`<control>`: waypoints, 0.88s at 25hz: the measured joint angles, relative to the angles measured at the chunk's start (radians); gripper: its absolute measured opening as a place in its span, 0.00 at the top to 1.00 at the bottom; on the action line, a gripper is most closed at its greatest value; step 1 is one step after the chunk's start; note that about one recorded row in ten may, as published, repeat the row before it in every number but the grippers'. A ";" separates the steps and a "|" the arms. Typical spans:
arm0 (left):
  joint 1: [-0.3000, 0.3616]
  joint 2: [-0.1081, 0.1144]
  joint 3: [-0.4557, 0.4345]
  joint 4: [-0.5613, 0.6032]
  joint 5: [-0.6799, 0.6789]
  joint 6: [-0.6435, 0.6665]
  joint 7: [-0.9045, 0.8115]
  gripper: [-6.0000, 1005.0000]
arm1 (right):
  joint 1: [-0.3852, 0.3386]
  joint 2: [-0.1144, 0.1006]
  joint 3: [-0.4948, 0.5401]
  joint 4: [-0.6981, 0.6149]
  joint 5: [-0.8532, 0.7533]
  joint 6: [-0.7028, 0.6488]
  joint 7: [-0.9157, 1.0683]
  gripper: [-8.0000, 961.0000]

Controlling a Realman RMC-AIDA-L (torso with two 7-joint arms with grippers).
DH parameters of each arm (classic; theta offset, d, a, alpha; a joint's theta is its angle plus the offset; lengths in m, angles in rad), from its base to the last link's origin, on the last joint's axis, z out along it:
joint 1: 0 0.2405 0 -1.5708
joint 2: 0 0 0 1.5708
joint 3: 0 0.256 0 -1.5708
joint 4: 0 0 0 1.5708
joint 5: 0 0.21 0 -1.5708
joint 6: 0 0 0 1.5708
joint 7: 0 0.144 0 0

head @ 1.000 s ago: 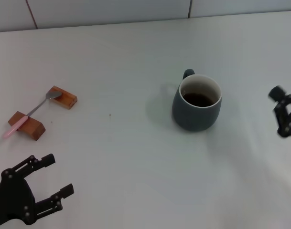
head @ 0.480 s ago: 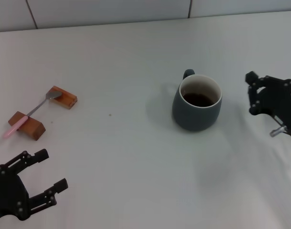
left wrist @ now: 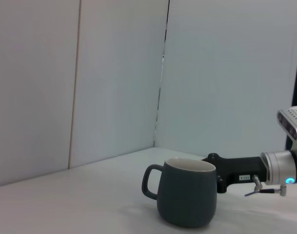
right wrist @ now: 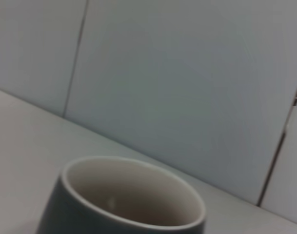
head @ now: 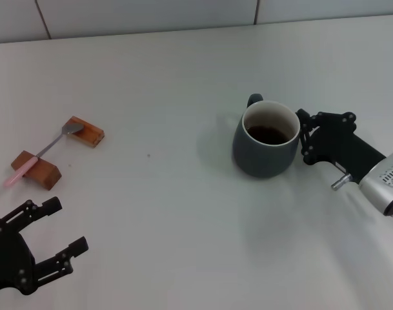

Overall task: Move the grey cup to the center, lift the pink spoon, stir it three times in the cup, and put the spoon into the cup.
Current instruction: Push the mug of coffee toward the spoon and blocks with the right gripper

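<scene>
Right gripper at the cup, first step in hand.

The cup sits right of centre in the head view: a rounded slate-grey mug, white inside, dark liquid low in it, its small handle turned toward the upper frame. The right gripper's jaws stand nearly shut at the cup's right wall; by my reckoning it must slide the cup left without slopping. The spoon lies across two wooden blocks at middle left. The left gripper waits spread open at lower left.
</scene>
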 joint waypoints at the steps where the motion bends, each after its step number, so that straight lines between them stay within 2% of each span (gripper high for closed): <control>1: 0.000 0.001 -0.006 0.000 0.000 0.005 0.000 0.20 | 0.006 0.000 -0.019 0.001 0.000 0.006 0.002 0.94; 9: -0.001 0.002 -0.015 0.000 0.000 0.017 -0.001 0.20 | 0.044 -0.001 -0.040 0.041 -0.012 0.023 0.002 0.95; 22: -0.001 0.004 -0.015 0.014 0.000 0.032 -0.012 0.20 | 0.153 0.001 -0.041 0.143 -0.059 0.080 0.003 0.95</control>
